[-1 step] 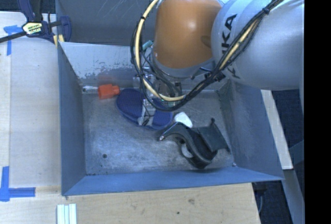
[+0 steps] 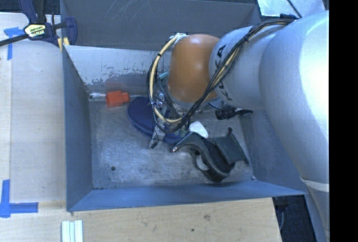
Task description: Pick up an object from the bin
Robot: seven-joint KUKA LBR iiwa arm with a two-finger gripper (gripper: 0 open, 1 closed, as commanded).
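Cables (image 2: pixel 159 76), yellow and black, looped down round the orange domed wrist cover (image 2: pixel 190 70) of the silver arm (image 2: pixel 279 84). Under them the pincer (image 2: pixel 156 138) hung low in the grey metal bin (image 2: pixel 78 140), close to its floor and near the middle. The pincer's lower end was a dark tangle against the things beneath it, so I could not tell whether it stood apart or together, nor whether it clasped anything.

Directly under the pincer and reaching out to its left lay a dark blue rounded flat piece (image 2: pixel 139 113), partly hidden by the cables. The pincer's tip either met the near edge of that piece or hung just above it; which of the two could not be made out. Farther to the pincer's left, by the back wall, lay a small orange block (image 2: pixel 117 99) with a pale stub on its left end, apart from the pincer. To the pincer's right lay a small white scrap (image 2: pixel 199 130). Beyond the scrap, toward the front wall, lay a black curved strap-like thing (image 2: pixel 215 160), its near end close beside the pincer's lower end.
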